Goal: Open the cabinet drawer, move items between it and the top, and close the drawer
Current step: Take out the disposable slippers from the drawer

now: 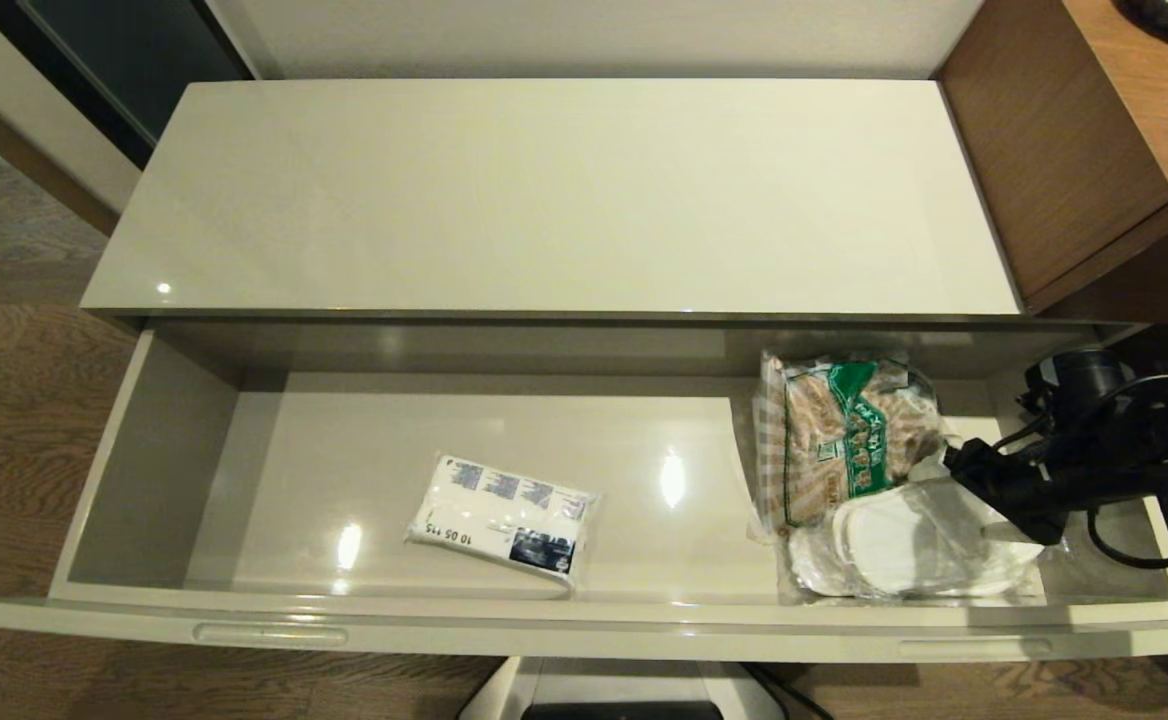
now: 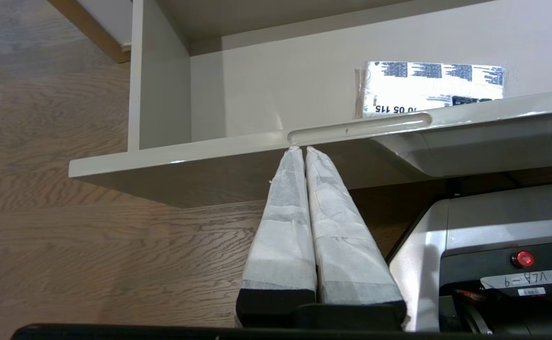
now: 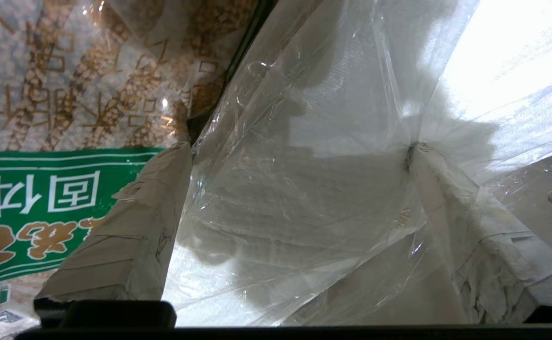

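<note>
The cabinet drawer (image 1: 144,480) stands pulled fully out below the bare glossy top (image 1: 544,200). The white tissue pack (image 1: 502,518) with blue print lies flat on the drawer floor near the middle. At the drawer's right end the wrapped white slippers (image 1: 904,550) lie against the front wall. My right gripper (image 1: 974,500) is down inside the drawer on them. In the right wrist view it (image 3: 298,147) is open, its fingers spread wide with the tips pressed into the slippers' clear wrap (image 3: 304,198). My left gripper (image 2: 303,149) is shut and empty, just under the drawer's left handle slot (image 2: 358,127).
A brown-and-green checked snack bag (image 1: 844,430) lies behind the slippers, partly under their wrap. A brown wood desk (image 1: 1124,120) stands to the right of the cabinet. Wood floor lies to the left, and the robot's base (image 2: 493,245) sits under the drawer front.
</note>
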{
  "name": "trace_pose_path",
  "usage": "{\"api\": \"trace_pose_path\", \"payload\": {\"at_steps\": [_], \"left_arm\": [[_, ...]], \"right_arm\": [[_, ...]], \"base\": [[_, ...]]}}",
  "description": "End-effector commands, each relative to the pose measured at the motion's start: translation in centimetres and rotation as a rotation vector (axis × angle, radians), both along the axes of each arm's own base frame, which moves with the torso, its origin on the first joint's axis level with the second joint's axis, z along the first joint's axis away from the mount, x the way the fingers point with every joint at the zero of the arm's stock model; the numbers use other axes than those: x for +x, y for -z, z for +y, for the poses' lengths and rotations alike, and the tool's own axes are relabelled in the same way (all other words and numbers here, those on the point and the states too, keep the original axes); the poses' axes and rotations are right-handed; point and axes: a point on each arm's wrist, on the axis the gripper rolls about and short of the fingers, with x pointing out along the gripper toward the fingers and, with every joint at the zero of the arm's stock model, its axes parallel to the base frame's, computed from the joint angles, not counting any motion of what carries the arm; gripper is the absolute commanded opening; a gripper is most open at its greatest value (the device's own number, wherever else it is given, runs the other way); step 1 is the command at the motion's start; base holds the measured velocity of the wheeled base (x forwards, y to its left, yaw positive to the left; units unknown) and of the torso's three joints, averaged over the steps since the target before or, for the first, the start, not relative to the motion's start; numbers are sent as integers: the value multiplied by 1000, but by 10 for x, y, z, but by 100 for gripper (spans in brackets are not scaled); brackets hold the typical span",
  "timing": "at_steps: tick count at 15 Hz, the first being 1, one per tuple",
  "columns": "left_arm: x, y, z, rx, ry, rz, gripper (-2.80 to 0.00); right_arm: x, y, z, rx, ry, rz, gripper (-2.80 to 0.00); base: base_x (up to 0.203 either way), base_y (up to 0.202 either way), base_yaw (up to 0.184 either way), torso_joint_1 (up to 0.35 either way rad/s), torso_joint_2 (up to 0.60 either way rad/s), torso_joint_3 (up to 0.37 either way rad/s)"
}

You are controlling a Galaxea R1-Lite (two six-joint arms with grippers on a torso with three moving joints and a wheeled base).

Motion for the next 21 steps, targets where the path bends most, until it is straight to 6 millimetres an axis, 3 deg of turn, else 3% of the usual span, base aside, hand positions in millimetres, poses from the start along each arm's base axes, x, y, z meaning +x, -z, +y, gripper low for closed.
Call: {"api": "trace_pose_path", "payload": {"at_steps": [1,2,16,21], "left_arm": [[0,-1,0,1,0,-1,-280],[0,0,0,1,0,1,-280],[0,0,0,1,0,1,-280],[0,0,0,1,0,1,-280]], "right_arm": [[1,3,-1,-1,5,7,0],[0,2,-1,-1,5,6,-280],[-10,-18,1,2,3,-24,-280],[-31,-63,8,92,-66,-95,-280]], "base": [[0,0,0,0,0,0],[0,0,0,0,0,0],[0,0,0,0,0,0],[0,0,0,0,0,0]]}}
